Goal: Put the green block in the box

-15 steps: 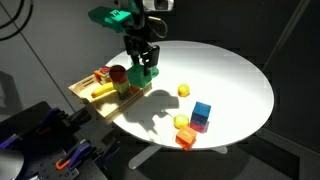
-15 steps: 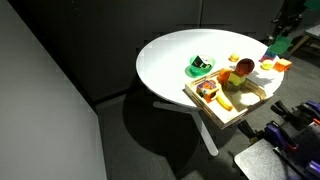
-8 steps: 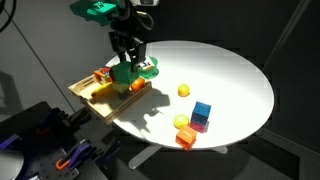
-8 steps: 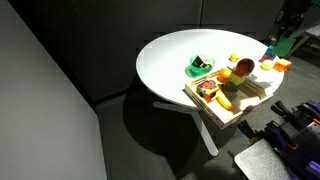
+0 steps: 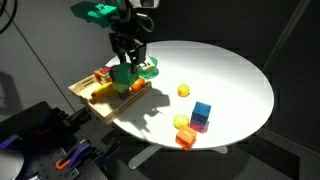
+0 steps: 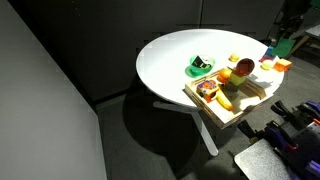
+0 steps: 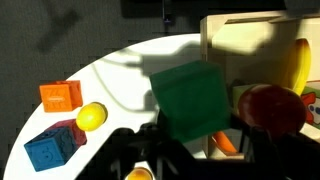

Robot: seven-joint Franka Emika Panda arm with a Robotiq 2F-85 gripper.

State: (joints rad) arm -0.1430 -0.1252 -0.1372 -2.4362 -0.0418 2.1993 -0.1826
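My gripper (image 5: 124,62) is shut on the green block (image 5: 123,72) and holds it high above the table, beside the box (image 5: 88,96), a tan wooden tray. In the wrist view the green block (image 7: 190,100) fills the middle between my gripper's (image 7: 190,135) dark fingers, with the box (image 7: 235,35) to the right behind it. In an exterior view the green block (image 6: 281,45) hangs under my gripper (image 6: 283,35) beyond the box (image 6: 212,110).
The box holds a red apple (image 7: 270,108), a banana (image 7: 300,65) and other toy food. A green-and-white dish (image 6: 202,67) sits beside it. On the round white table (image 5: 230,75) lie a blue cube (image 5: 202,110), a yellow ball (image 5: 183,90) and an orange block (image 5: 185,137).
My gripper carried the green block a little leftward. It has held still in the last half second.
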